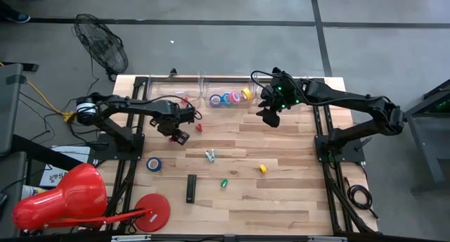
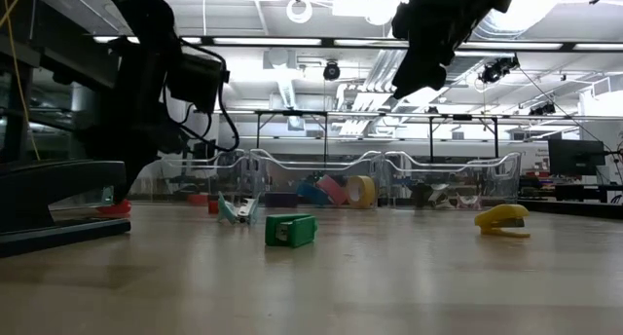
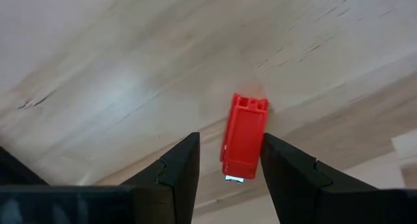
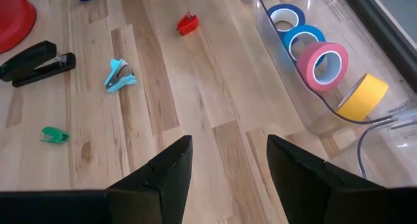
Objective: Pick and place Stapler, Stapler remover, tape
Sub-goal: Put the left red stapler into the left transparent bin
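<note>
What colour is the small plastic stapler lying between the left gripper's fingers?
The small plastic stapler is red; the left wrist view shows it best.

- even, bright overhead light; ceiling strip lamps (image 2: 292,43) glare in the low view
- near stapler (image 2: 58,204) there is dark and blurred
- table (image 3: 130,68) shows soft glare; red stapler remover (image 3: 244,136) looks slightly soft

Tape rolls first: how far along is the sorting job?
Done: four tape rolls sit in the clear tray. In hand: the open left gripper straddles a small red stapler on the table, not lifted. Left: blue tape roll, black stapler, blue staple remover.
</note>
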Robot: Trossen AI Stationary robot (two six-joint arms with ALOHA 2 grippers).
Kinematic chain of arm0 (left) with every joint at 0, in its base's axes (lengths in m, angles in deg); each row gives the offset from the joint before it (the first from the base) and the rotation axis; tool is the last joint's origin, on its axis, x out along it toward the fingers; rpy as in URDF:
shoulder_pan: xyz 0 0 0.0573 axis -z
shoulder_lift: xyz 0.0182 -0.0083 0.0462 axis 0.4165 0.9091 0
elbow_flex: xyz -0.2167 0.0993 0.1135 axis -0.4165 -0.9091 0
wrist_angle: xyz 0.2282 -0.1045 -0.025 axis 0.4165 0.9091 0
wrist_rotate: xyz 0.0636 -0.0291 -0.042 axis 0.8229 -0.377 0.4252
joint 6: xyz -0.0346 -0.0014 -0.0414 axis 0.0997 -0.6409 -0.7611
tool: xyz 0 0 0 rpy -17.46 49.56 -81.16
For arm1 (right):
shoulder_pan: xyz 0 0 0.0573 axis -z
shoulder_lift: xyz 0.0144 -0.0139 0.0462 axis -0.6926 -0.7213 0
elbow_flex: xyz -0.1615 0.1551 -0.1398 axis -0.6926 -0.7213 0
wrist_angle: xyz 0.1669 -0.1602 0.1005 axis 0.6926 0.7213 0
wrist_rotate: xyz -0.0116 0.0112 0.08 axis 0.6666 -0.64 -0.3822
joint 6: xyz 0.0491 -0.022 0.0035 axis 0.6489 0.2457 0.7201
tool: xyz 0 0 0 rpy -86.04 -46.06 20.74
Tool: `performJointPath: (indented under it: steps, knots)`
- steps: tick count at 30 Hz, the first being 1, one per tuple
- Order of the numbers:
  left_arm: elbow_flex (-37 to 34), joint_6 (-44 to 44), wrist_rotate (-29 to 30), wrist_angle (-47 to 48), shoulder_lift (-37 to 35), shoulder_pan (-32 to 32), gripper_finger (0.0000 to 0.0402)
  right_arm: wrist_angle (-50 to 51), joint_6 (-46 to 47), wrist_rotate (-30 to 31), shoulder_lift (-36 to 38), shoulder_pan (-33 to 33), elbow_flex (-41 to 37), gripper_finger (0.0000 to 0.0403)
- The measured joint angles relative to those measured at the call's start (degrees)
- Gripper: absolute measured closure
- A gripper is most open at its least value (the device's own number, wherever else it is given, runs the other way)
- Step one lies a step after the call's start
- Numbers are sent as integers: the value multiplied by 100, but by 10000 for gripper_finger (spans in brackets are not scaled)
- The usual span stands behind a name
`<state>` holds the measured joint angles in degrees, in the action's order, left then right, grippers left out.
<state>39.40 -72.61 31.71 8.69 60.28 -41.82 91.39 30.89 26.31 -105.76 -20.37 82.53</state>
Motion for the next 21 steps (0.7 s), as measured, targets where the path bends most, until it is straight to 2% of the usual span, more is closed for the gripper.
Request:
performJointPath:
  steps: [9, 17, 21]
  knots:
    - [-16, 30, -38, -14, 213, 0, 255, -44, -3, 11, 0, 0, 0, 215]
    - [-14, 71, -172, -12, 208, 0, 338, -44, -5, 38, -2, 0, 0, 215]
    - [-14, 78, -228, -9, 206, -2, 343, -44, -3, 39, 0, 0, 0, 215]
